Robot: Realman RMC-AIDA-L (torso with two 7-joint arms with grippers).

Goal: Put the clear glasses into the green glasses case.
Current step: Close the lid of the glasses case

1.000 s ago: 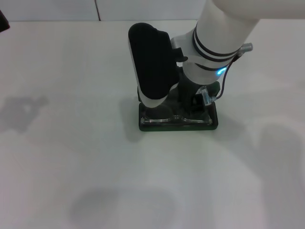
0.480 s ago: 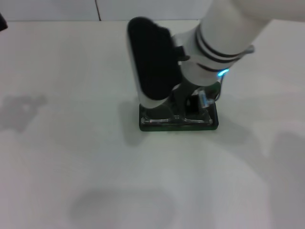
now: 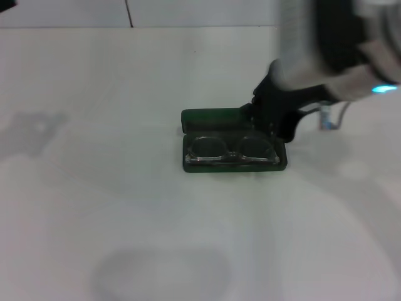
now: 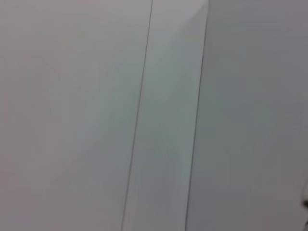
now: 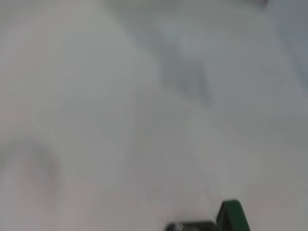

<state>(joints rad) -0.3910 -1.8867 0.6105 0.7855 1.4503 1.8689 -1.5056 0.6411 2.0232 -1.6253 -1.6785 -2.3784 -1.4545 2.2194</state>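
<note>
1. Plainly, the clear glasses (image 3: pixel 233 149) lie flat inside the green glasses case (image 3: pixel 234 162), lenses side by side, filling the tray from its left end to its right end.
2. The case sits open near the middle of the white table (image 3: pixel 94 188); its lid (image 3: pixel 212 118) stands up along the far edge, hinged behind the tray.
3. The right gripper (image 3: pixel 276 116) is at the far right corner of the case, dark and blurred, just beside the lid's right end; it holds nothing that can be seen, and I cannot tell how its fingers stand.
4. Above it the right arm (image 3: pixel 341 44) runs off toward the upper right, with a small blue light (image 3: pixel 382 89) on it.
5. The right wrist view shows mostly bare table, with a green corner of the case (image 5: pixel 232 216) at one edge.
6. The left wrist view shows only pale panels with thin seams; just a dark bit of the left gripper shows at the head view's top left corner.
</note>
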